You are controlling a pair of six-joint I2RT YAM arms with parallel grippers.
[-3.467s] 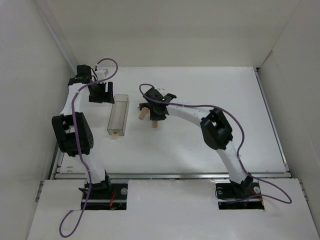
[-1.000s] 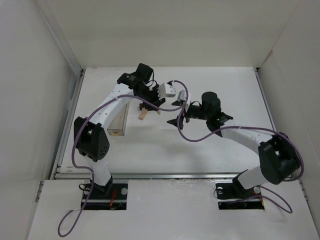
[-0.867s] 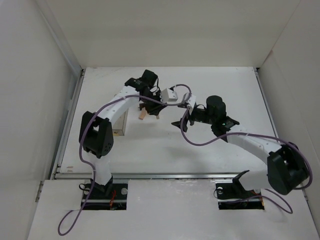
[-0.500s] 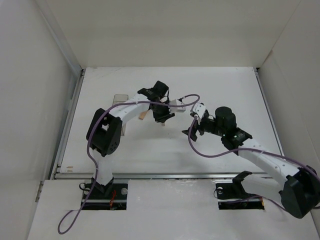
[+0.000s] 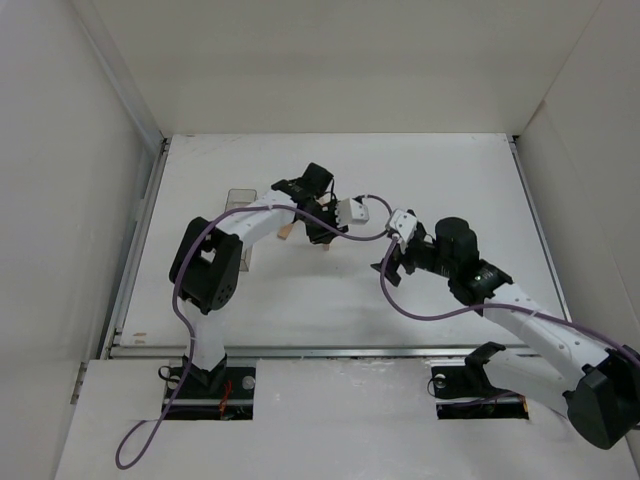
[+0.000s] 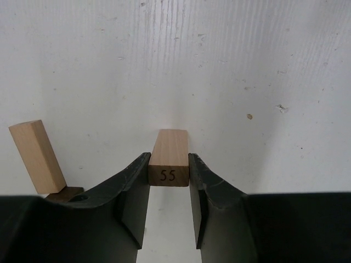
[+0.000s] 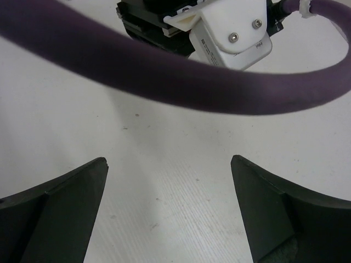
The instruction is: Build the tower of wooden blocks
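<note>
My left gripper (image 5: 324, 233) (image 6: 169, 170) is shut on a light-tan wood block (image 6: 169, 159) marked 55, seen end-on, with both fingertips pressed to its sides. A second wood block (image 6: 35, 156) (image 5: 284, 232) stands tilted just left of it, on the white table. No finished tower shows. My right gripper (image 5: 386, 268) (image 7: 170, 170) is open over bare table, right of the left gripper, with nothing between its fingers. The left wrist camera (image 7: 230, 38) and a purple cable (image 7: 164, 76) fill the top of the right wrist view.
A clear plastic box (image 5: 236, 198) lies left of the blocks, largely hidden under the left arm. White walls enclose the table (image 5: 450, 180) on the left, back and right. Purple cables loop between the two grippers.
Over the last second the left gripper has shifted right and nearer, down over the blocks. The right arm has drawn back to the right and toward its base, still open.
</note>
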